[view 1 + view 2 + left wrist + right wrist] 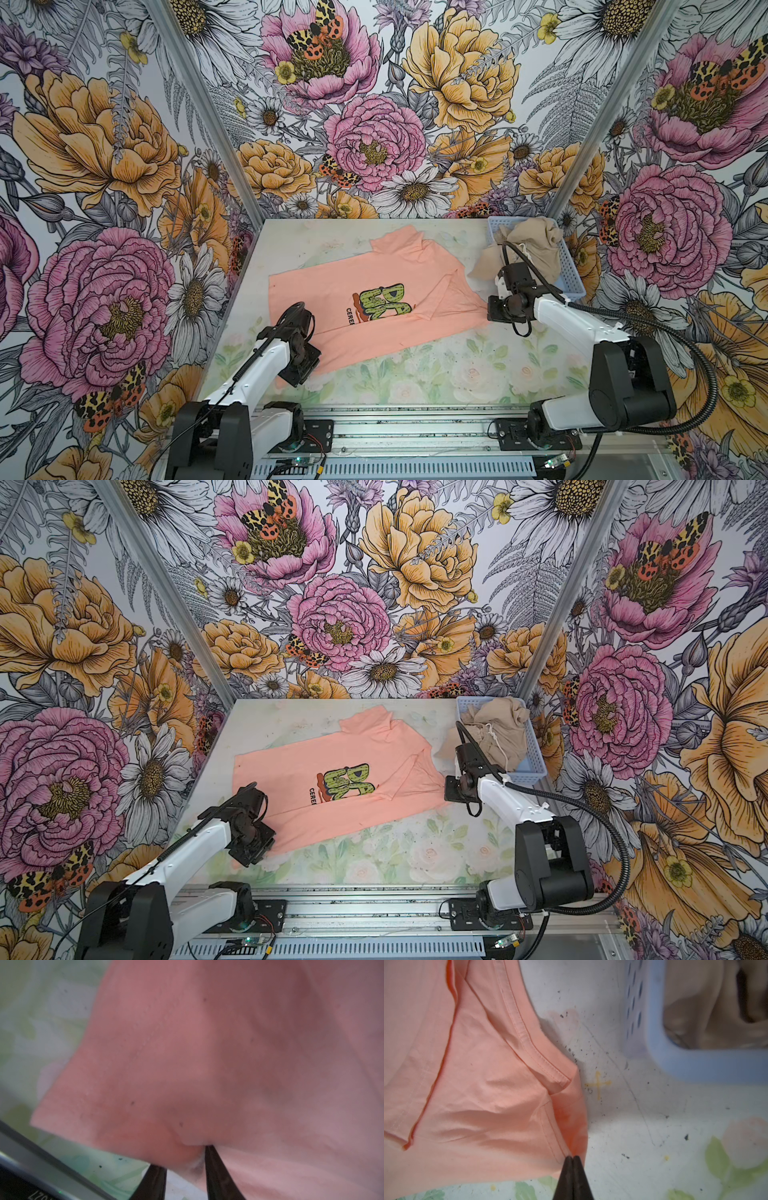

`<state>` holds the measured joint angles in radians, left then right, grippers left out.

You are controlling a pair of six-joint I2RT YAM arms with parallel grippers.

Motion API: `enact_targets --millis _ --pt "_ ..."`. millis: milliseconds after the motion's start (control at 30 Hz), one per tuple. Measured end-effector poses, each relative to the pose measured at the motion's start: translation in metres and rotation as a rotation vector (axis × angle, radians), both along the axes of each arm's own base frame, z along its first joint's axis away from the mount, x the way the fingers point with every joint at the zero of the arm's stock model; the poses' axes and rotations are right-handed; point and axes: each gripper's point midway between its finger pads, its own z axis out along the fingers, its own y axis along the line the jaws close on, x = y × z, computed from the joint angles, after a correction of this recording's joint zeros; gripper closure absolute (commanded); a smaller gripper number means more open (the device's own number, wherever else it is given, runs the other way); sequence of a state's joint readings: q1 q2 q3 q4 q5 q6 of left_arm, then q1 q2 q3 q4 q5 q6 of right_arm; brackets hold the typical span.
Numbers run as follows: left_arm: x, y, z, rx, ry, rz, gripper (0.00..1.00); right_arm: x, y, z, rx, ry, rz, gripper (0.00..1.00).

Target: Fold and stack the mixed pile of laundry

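Right gripper (572, 1159) clamped the shirt (477, 1088) by an edge, left gripper (182, 1156) pinched its hem, probably to stretch it flat.

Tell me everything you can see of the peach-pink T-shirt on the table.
The peach-pink T-shirt, soft knit cotton by its look, lies print-up and slanted on the floral-printed table, mostly spread, one side folded over with creases. Its chest shows green bubble letters over black text. The left gripper pinches a bunched fold at one edge; the right gripper is shut on a stitched corner.
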<state>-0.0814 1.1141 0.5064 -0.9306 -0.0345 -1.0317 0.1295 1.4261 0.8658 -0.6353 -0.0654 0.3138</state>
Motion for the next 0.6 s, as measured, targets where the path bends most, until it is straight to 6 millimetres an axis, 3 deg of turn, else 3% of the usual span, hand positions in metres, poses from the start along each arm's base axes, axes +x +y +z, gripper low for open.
enact_targets --millis 167,333,467,600 --pt "0.000 0.000 0.000 0.000 0.007 -0.012 0.68 0.006 -0.003 -0.002 -0.024 0.006 0.002 1.00" --pt "0.000 0.000 0.000 0.000 0.008 -0.015 0.66 0.004 -0.003 -0.021 -0.034 0.071 0.005 0.77" --pt "-0.001 0.001 0.000 0.003 0.011 -0.016 0.53 0.002 -0.005 -0.021 -0.042 0.080 -0.003 0.66" --pt "0.000 0.001 0.002 0.006 -0.006 -0.013 0.44 0.009 -0.003 -0.004 -0.030 0.045 -0.011 0.63"
